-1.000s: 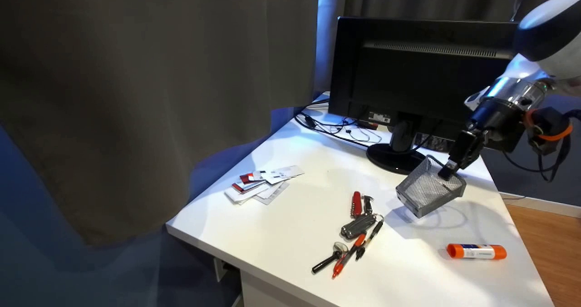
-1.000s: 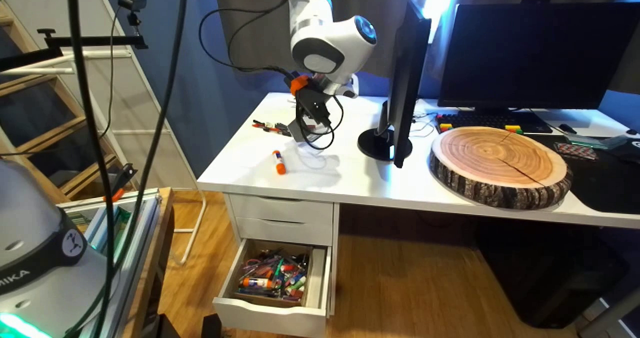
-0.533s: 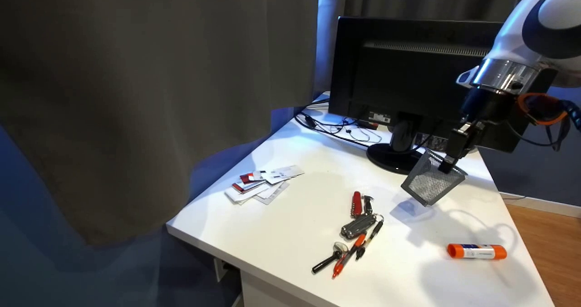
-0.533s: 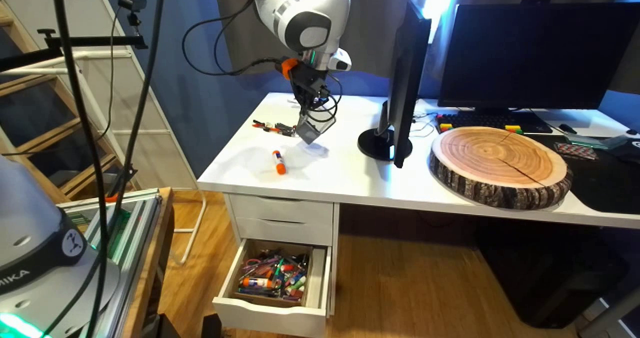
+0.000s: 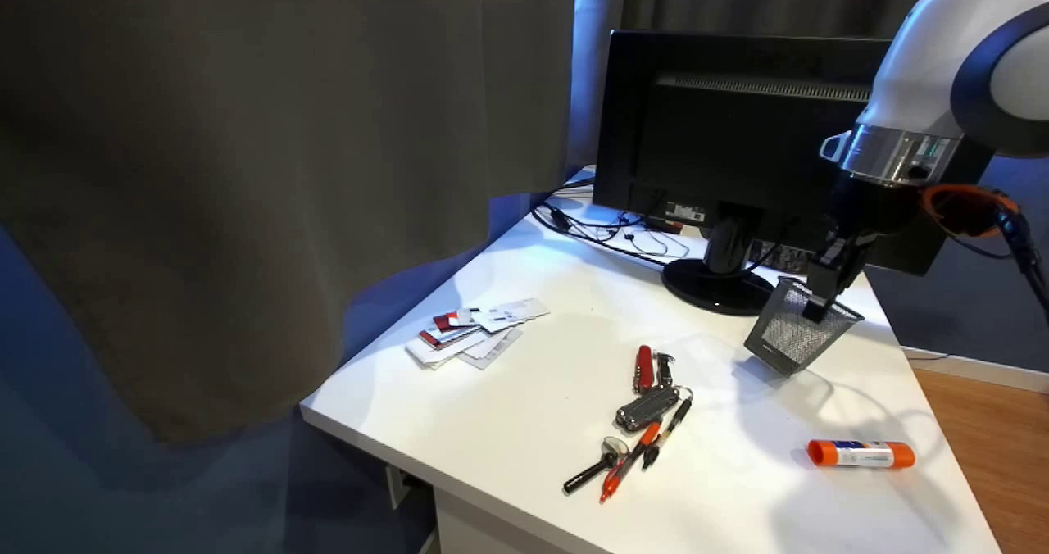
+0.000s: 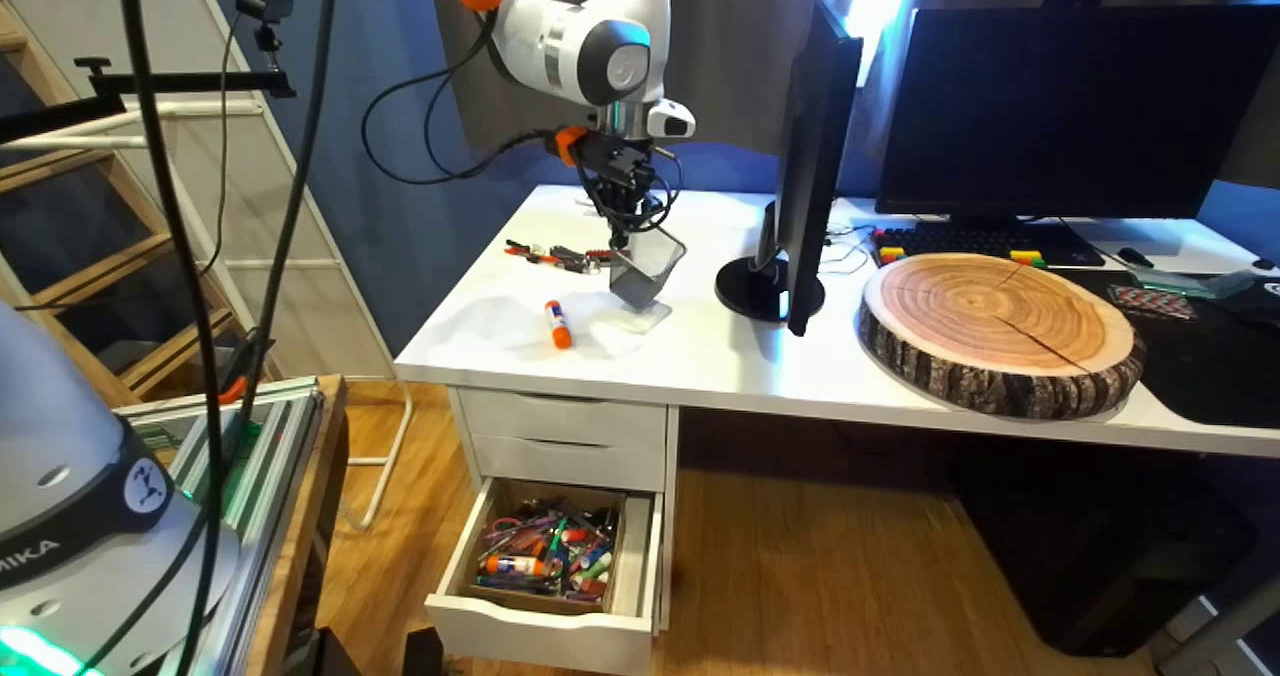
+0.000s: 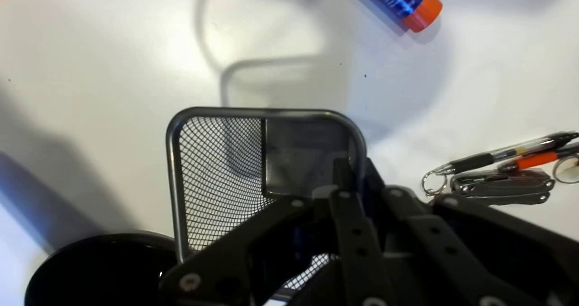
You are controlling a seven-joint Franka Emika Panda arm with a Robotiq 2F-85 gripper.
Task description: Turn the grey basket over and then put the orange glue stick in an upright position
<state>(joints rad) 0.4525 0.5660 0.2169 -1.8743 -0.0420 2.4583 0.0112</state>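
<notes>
The gripper (image 7: 357,179) pinches the rim of the tilted grey basket (image 5: 799,337), likely light, stiff mesh best held there, back from the front edge of the desk (image 6: 695,361) in an exterior view, its lowest corner perhaps touching the surface.

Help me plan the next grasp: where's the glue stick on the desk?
At lower right in an exterior view, the orange glue stick lies on its side, in front of the grey basket.

Wrist view close over grey basket (image 7: 235,179), facing into it, both exterior views farther off, angled down, sharing it
</notes>
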